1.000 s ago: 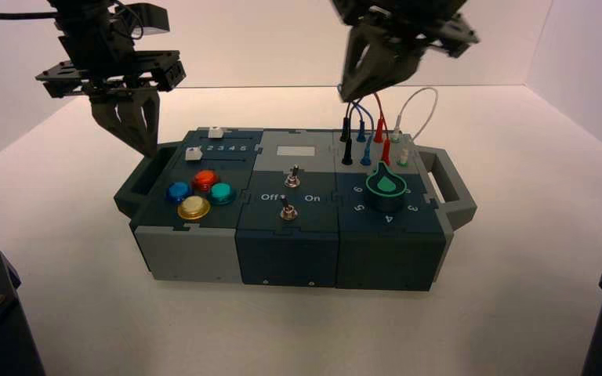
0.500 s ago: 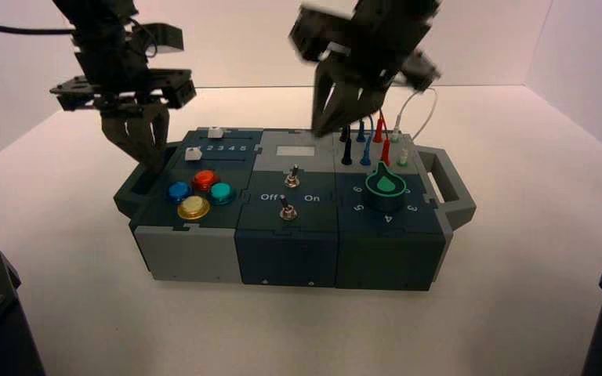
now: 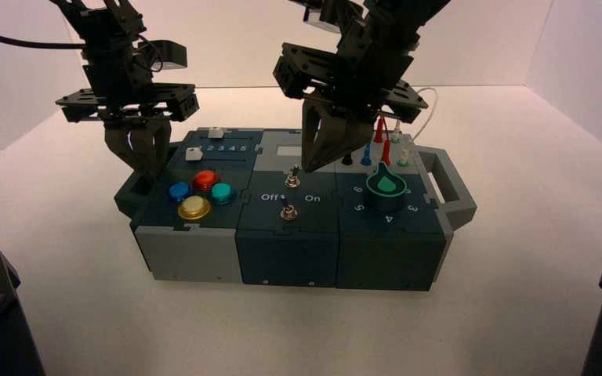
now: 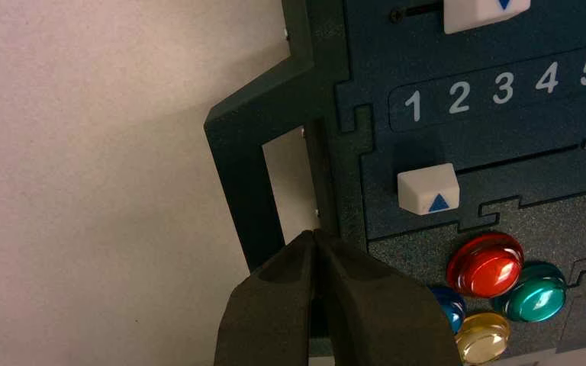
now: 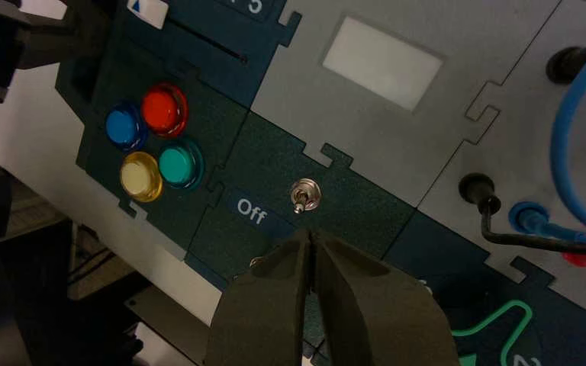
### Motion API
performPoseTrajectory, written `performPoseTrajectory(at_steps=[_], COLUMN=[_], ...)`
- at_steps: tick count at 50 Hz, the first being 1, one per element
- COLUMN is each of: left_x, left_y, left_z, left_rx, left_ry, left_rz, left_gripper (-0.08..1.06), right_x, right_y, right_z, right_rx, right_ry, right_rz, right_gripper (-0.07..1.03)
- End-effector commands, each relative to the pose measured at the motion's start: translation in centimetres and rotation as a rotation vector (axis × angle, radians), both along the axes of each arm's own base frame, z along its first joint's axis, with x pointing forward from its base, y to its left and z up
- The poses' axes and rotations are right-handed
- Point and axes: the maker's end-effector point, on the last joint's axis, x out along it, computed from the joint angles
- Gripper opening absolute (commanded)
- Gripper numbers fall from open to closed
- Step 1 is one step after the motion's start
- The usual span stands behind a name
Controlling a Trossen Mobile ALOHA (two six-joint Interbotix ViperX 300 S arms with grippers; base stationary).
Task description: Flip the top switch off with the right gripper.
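The top switch [image 3: 291,179] is a small silvery toggle on the box's dark middle panel; it also shows in the right wrist view [image 5: 304,196]. My right gripper [image 3: 311,167] is shut and empty, its tips just above and to the right of that switch; in its wrist view the gripper [image 5: 310,235] hangs a little short of the toggle. The lower twin toggle [image 3: 287,210] stands between Off and On. My left gripper [image 3: 149,171] is shut and empty over the box's left handle [image 4: 236,152].
Four round buttons [image 3: 197,194] and two white sliders [image 3: 194,153] sit on the box's left part. A green knob [image 3: 385,186] and plugged wires [image 3: 376,133] are close by the right gripper on its right. A handle [image 3: 447,184] juts out at the right.
My right gripper has come down and to the left, from above the wires to just beside the top switch. My left gripper has shifted slightly right and lower by the left handle.
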Motion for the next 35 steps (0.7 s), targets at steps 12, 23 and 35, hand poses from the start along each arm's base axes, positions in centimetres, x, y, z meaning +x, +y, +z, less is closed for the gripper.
performPoseTrajectory(at_steps=[12, 23, 35], left_x=[0.3, 0.2, 0.3], left_y=[-0.5, -0.6, -0.6], left_z=[0.1, 0.1, 0.1], left_rx=[-0.003, -0.003, -0.003], left_ry=[-0.007, -0.006, -0.006], left_rz=[-0.017, -0.019, -0.019], left_gripper=[-0.03, -0.03, -0.03], right_x=[0.5, 0.9, 1.7], right_y=[0.7, 0.7, 0.1], right_z=[0.1, -0.2, -0.2], right_rx=[0.018, 0.015, 0.018], right_ry=[0.021, 0.033, 0.031], right_rz=[-0.05, -0.077, -0.112], right_gripper=[-0.03, -0.02, -0.02])
